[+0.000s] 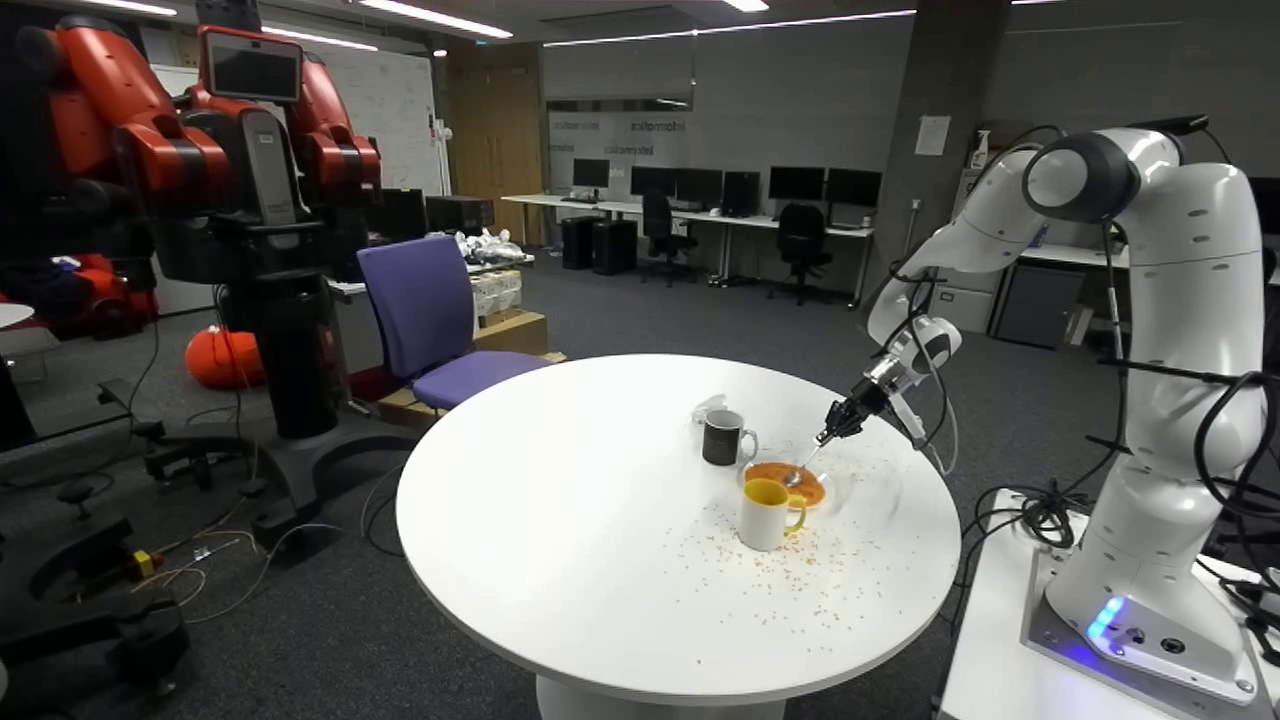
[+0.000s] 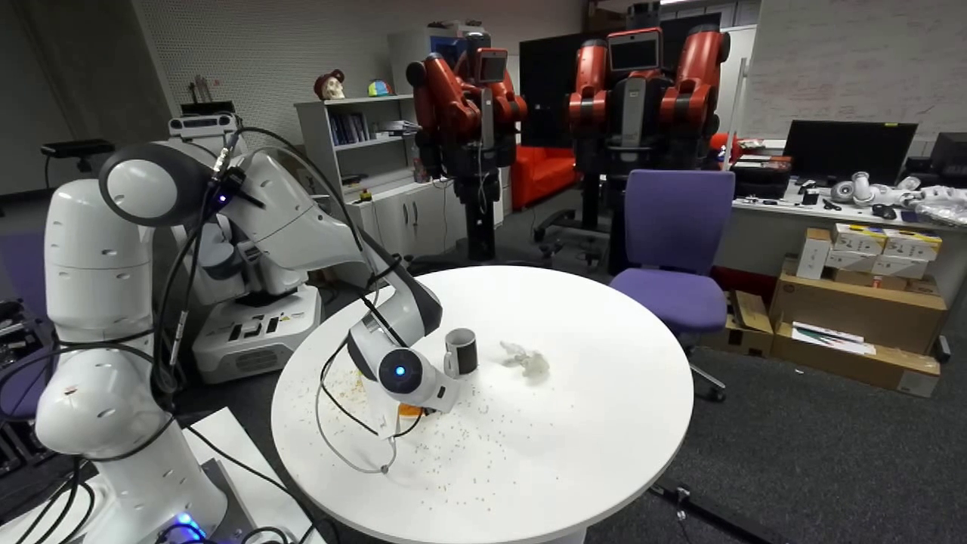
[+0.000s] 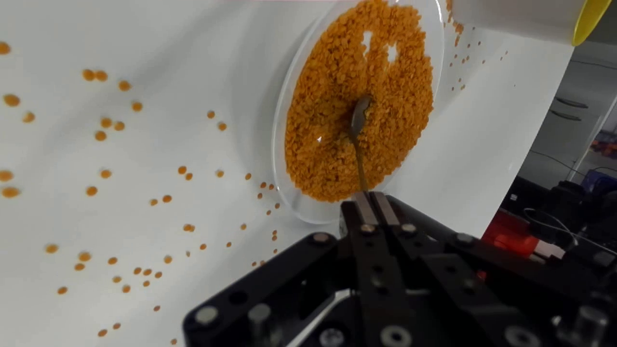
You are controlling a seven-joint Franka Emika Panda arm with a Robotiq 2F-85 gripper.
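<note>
Pinching the spoon (image 3: 359, 118), the gripper (image 3: 374, 205) points it toward twelve o'clock (wrist view) into a dish (image 3: 308, 207) of orange grains (image 3: 332, 161); grasp done, lifting apparently not.

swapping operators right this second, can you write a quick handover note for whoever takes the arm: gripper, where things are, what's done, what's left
Gripper: closed on the spoon, holding it by the handle.
Things: orange grains in the plate on the table; white mug and dark mug upright beside the plate. Mug contents can't be made out.
Done: spoon gripped, head down at the grains; how deep is hard to tell.
Left: spoon not yet away from the plate; loose grains lie scattered on the table.
</note>
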